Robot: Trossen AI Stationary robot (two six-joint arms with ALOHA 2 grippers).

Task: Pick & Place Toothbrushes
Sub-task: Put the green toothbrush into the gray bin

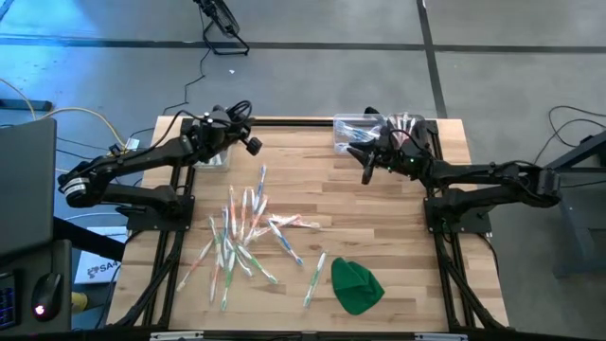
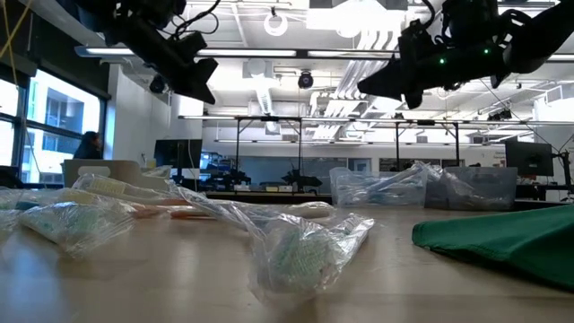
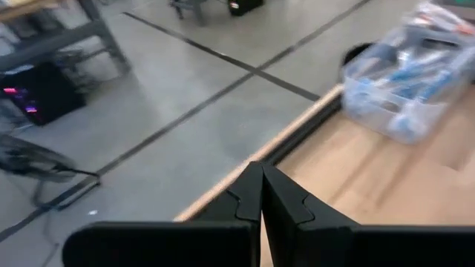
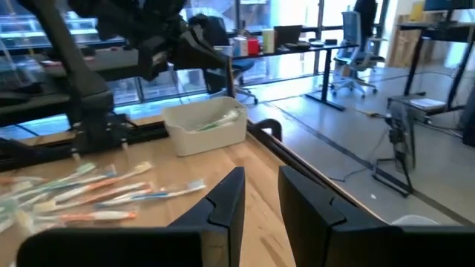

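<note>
Left gripper (image 1: 248, 142): up off the table at the far left corner, fingers pressed flat together, nothing between them. In its own wrist view the two dark fingers (image 3: 286, 204) meet in one seam, with the table edge and the floor past them.
Right gripper (image 1: 367, 172): hovering at the far right side, just in front of the right bin, pointing toward the table's middle. Jaws stand a narrow gap apart, and the right wrist view shows clear air between the fingers (image 4: 223, 204). Nothing held.
Toothbrushes (image 1: 248, 232): and there they are, a loose scatter across the middle of the wooden table (image 1: 398, 256), lying flat, many crossing one another, in clear wrappers with green, blue, orange and pink accents. One lies a little apart, just beside the green cloth. Both grippers are well clear of the pile.
Same pile, low view: wrapped toothbrushes (image 2: 305, 247) right up close in front, more trailing off to the left.
Same pile, right wrist view: toothbrushes (image 4: 104, 196) fanned out on the wood, between this gripper and the left arm.
Right bin (image 1: 379, 131): clear plastic, at the far right edge, with wrapped brushes already inside; the right arm partly covers it.
Left bin (image 4: 206, 126): pale box near the far left corner, just below the left gripper, a few brushes in it.
Green cloth (image 1: 356, 286): crumpled lump on the near right part of the table, touching nothing but the wood.
Background: a seated person (image 2: 88, 145) in the room behind, far off.
</note>
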